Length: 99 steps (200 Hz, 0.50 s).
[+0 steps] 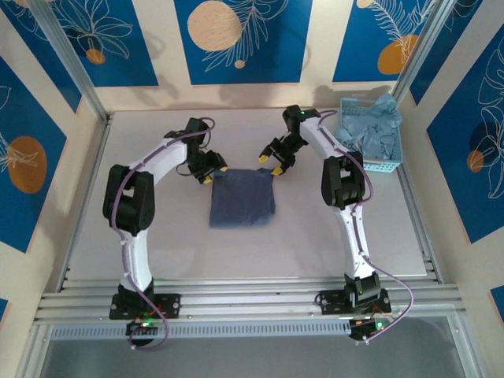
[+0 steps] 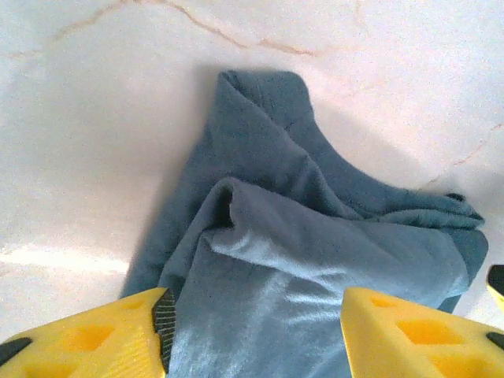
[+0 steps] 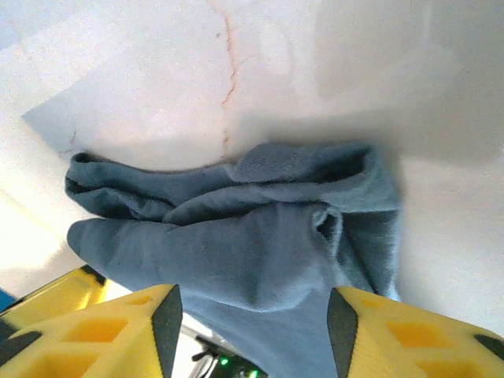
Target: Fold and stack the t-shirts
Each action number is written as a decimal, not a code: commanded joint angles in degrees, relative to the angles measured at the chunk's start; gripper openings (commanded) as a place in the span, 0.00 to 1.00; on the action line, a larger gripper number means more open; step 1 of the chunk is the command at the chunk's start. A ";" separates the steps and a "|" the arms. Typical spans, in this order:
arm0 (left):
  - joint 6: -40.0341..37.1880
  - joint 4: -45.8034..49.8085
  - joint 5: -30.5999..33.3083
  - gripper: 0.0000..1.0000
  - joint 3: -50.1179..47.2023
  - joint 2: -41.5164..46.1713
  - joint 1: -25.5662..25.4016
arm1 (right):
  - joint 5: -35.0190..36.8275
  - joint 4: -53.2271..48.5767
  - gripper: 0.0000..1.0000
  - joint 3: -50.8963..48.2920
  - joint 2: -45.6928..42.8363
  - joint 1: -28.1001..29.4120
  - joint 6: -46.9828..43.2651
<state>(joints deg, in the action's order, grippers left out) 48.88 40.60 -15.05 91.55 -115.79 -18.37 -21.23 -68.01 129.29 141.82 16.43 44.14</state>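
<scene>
folded t-shirt [image 2: 315, 260]: near part cut off by bottom edge, wrist views
heaped t-shirts [image 1: 378, 126]: count unreadable in basket [image 1: 384, 164]

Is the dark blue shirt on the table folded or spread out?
Folded: the dark slate-blue cloth t-shirt lies as a compact rectangle, layers bunched at its far edge.

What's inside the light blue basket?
Crumpled pale blue t-shirts fill the basket and poke up above its rim. Whatever lies beneath them at the bottom is covered, so I cannot tell.
</scene>
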 commanded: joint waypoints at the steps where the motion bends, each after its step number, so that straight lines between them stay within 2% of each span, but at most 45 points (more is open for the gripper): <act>1: -0.55 3.05 5.84 0.59 -0.88 9.62 0.13 | 5.96 -0.19 0.56 -3.08 -9.55 1.24 -3.06; 13: 1.57 2.53 5.60 0.58 -5.94 14.32 -0.34 | 7.47 2.51 0.56 -9.90 -14.65 2.35 -3.77; 28: 6.94 -0.48 2.09 0.57 -14.23 19.91 -2.01 | 6.71 6.54 0.51 -19.60 -20.79 3.55 -3.80; 42: 15.23 -4.52 -2.69 0.57 -21.76 23.48 -5.03 | 6.46 11.06 0.46 -29.77 -27.41 4.84 -2.79; 54: 24.36 -9.48 -4.31 0.56 -27.83 26.40 -9.20 | 5.74 15.59 0.45 -38.40 -33.77 5.82 -0.58; 78: 45.40 -23.17 -0.31 0.55 -37.44 30.82 -18.02 | 2.47 26.00 0.48 -53.71 -45.26 6.95 4.96; 99: 58.37 -31.87 2.12 0.61 -39.21 28.24 -23.24 | 2.15 28.63 0.51 -60.93 -51.12 6.83 7.53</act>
<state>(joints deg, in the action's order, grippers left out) 84.44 22.87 -15.64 53.82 -86.56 -37.65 -17.17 -47.37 74.52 95.79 23.90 47.07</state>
